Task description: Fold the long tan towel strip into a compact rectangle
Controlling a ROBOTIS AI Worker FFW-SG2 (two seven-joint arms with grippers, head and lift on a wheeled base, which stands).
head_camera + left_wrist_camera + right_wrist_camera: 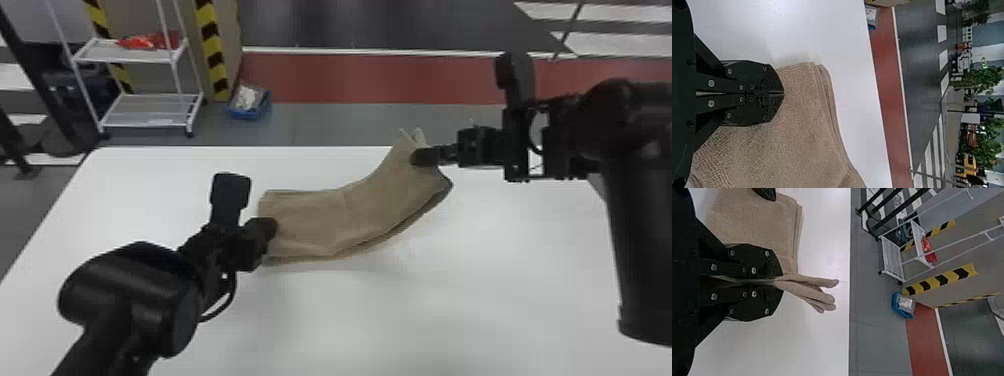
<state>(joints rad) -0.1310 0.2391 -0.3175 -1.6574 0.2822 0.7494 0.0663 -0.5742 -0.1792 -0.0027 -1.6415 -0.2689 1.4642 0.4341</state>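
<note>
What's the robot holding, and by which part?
The tan towel, by its raised right end, in the right gripper; unclear whether the left gripper holds it.

Hazard stripes (212, 45) and white rack (145, 119) suggest a workshop.

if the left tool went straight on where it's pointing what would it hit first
The left tool would meet the tan towel first, right at its tips, then probably the white table, though depth is unclear.

1. Right fingers (425, 157) cover the pinched part of the towel (320, 220).
2. Left fingers (265, 227) hide towel beneath them.
3. The tabletop's (450, 300) near edge is cut off.
4. Red item (142, 42) on the rack (145, 117): too blurred to identify.
</note>
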